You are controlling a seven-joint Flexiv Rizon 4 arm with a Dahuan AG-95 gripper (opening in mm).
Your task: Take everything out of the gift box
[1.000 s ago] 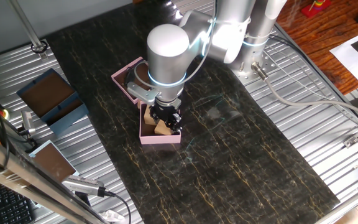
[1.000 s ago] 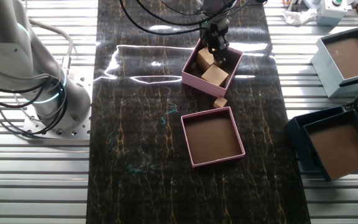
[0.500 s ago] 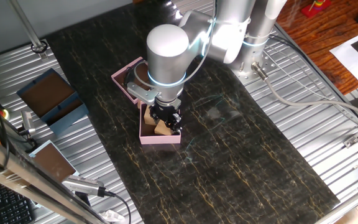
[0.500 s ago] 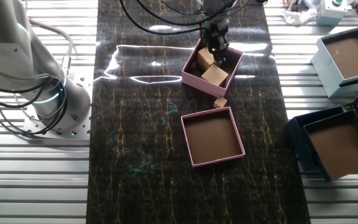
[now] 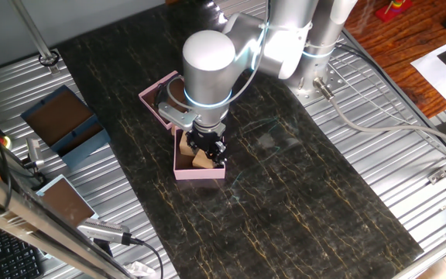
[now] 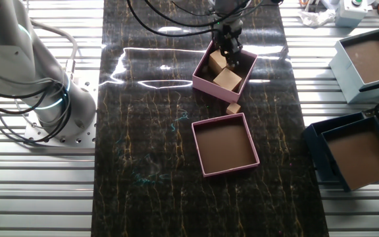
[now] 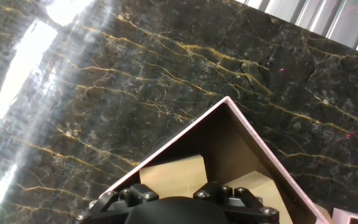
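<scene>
The pale-pink gift box (image 5: 200,172) stands on the dark marble mat, and also shows in the other fixed view (image 6: 210,89). Two tan wooden blocks lie inside it, one toward the far side (image 6: 216,61) and one nearer (image 6: 227,79). My gripper (image 6: 229,50) reaches down into the box beside the blocks, and in one fixed view (image 5: 207,147) its black fingers hide part of them. The hand view shows the box's brown inner wall (image 7: 229,140) and both blocks (image 7: 173,174) (image 7: 261,190) just ahead of the gripper housing (image 7: 173,208). The fingertips are hidden.
A smaller tan block (image 6: 233,108) lies on the mat just outside the box. A shallow pink tray (image 6: 226,120) sits beside it. Blue boxes with brown insides (image 6: 357,148) (image 6: 367,56) stand off the mat. The arm's base (image 6: 51,99) is at the mat's side.
</scene>
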